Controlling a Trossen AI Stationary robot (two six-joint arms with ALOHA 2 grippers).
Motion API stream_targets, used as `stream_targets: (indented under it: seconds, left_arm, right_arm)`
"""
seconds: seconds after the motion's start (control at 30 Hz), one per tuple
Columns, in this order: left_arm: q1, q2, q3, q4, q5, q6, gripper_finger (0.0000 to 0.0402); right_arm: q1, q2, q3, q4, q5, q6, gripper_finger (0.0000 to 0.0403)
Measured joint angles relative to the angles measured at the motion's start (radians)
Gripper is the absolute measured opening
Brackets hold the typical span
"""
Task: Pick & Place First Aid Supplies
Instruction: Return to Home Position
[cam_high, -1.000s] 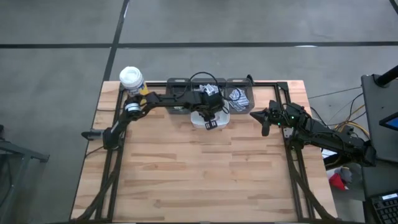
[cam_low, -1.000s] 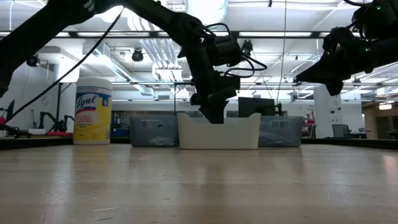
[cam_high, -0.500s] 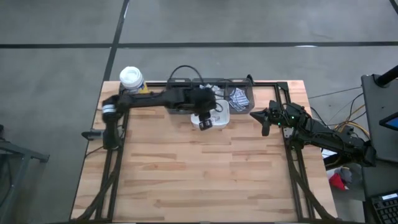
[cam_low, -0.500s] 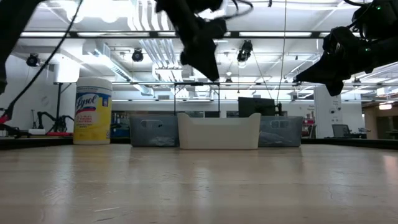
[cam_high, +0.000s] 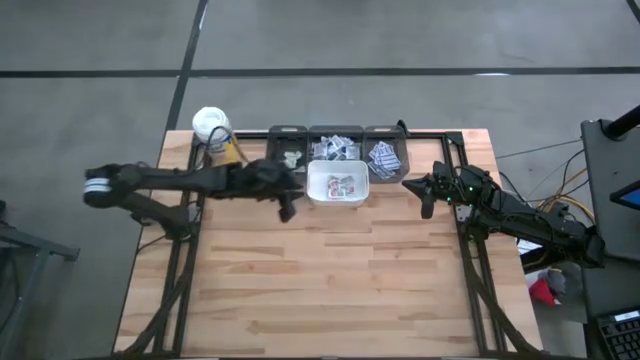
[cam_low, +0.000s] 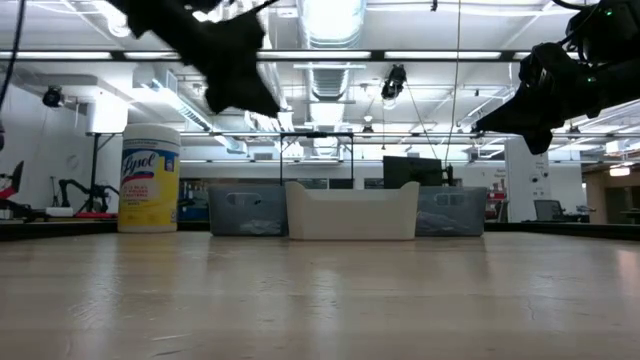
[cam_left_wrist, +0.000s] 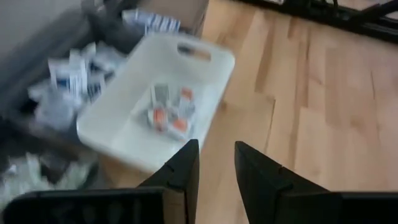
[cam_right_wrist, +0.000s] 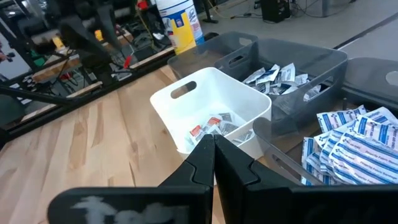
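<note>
Jaws on my left side were slightly apart, holding nothing. That left gripper (cam_left_wrist: 216, 148) hung above the pale wooden table (cam_high: 330, 280), just left of the white plastic bin (cam_high: 312, 190). My right gripper (cam_right_wrist: 213, 142) was pinched closed and empty, raised off to the right of the row of three grey plastic bins (cam_high: 288, 129) along the far edge. A handful of small flat paper packets (cam_high: 343, 184) with red print lay in the white bin, and lots more filled the grey ones. The white-lidded yellow bottle (cam_high: 210, 125) stood at the far left.
</note>
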Motion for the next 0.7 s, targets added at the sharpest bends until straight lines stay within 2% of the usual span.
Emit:
stream_targets:
  seconds: [0.23, 0.5, 0.7]
  left_arm:
    - [-0.017, -0.260, -0.241, 0.026, -0.022, -0.067, 0.0096]
    - [-0.016, -0.594, -0.392, 0.018, -0.073, -0.058, 0.0096]
    - [-0.042, -0.756, -0.503, 0.019, -0.076, -0.127, 0.0096]
  right_arm:
    - [0.000, 0.000, 0.000, 0.000, 0.000, 0.000, 0.0008]
    - [0.000, 0.001, 0.000, 0.001, 0.062, 0.056, 0.0008]
    - [0.000, -0.001, 0.000, 0.001, 0.074, 0.094, 0.0008]
